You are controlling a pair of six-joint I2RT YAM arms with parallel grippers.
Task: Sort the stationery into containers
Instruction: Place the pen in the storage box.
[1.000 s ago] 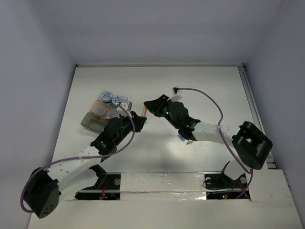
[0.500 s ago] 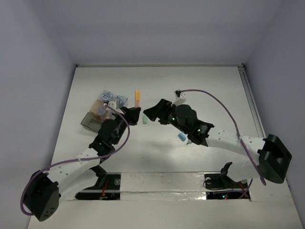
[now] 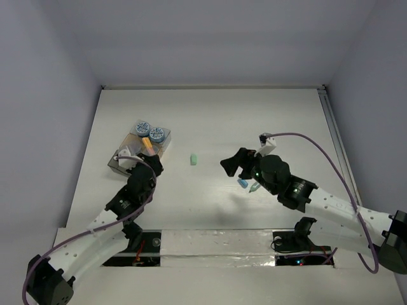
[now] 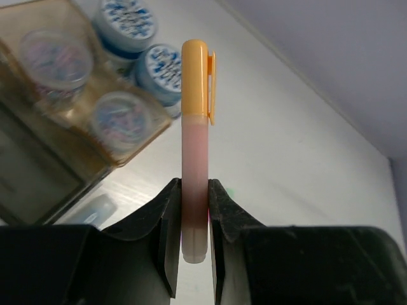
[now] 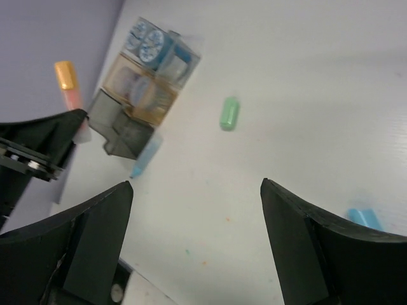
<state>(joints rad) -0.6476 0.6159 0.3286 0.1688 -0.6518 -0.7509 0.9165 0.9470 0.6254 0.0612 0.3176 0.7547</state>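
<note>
We see the left gripper (image 4: 194, 190) clamped on an orange-capped stick (image 4: 194, 114) by the two tinted boxes (image 5: 121, 130) near the table's left edge, with round tubs (image 3: 142, 128) at their far end. The right gripper (image 5: 194, 185), fingers spread wide and holding nothing, hangs over mid-table. A green stick (image 5: 229, 114) lies between it and the boxes, and a blue stick (image 5: 364, 217) lies toward the near edge.

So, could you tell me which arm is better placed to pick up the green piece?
Right, probably: the right fingers are open near the green piece; the left fingers hold the orange pen.
</note>
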